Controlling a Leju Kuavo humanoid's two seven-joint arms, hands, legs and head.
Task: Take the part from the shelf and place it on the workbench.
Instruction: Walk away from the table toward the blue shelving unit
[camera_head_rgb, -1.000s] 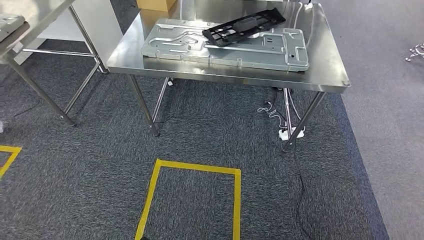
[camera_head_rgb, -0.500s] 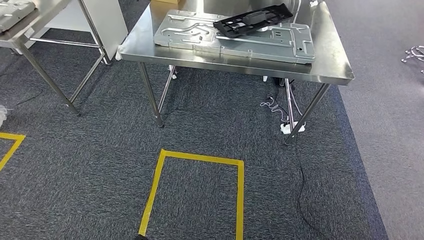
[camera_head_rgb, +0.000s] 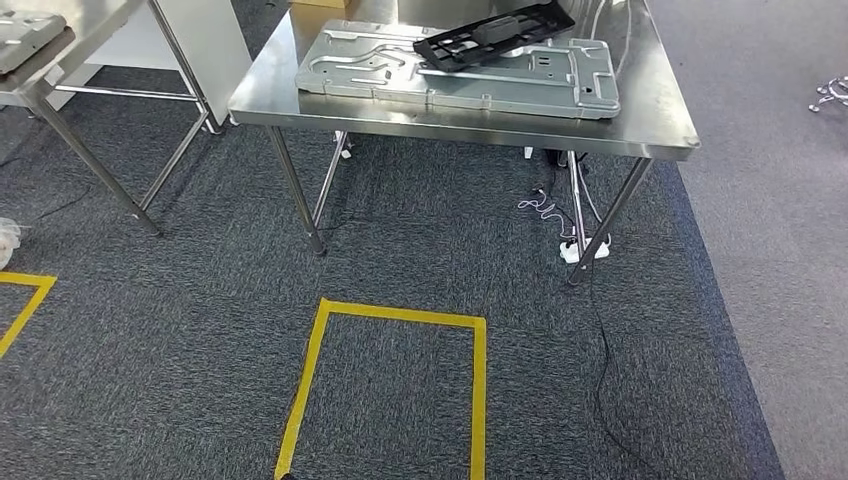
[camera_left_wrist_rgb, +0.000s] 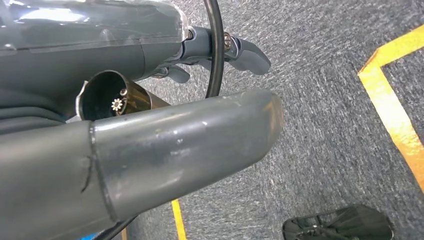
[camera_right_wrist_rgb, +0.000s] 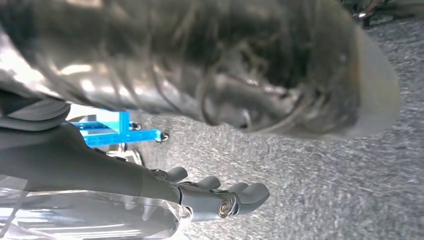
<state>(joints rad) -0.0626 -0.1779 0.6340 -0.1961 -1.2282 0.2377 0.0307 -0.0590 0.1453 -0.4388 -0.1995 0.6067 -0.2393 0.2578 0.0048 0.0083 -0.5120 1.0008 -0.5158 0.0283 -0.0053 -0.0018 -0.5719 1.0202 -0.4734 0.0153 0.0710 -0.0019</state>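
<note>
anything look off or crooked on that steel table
The black plastic frame lies askew on the grey metal panel, angled across it with one end overhanging the panel's far edge. Under the steel table, loose cables trail on the carpet. Nothing looks spilled or broken.

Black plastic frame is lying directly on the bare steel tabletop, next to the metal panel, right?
Not quite. In the head view, the black plastic frame lies on top of the grey metal panel, which itself rests on the steel table.
</note>
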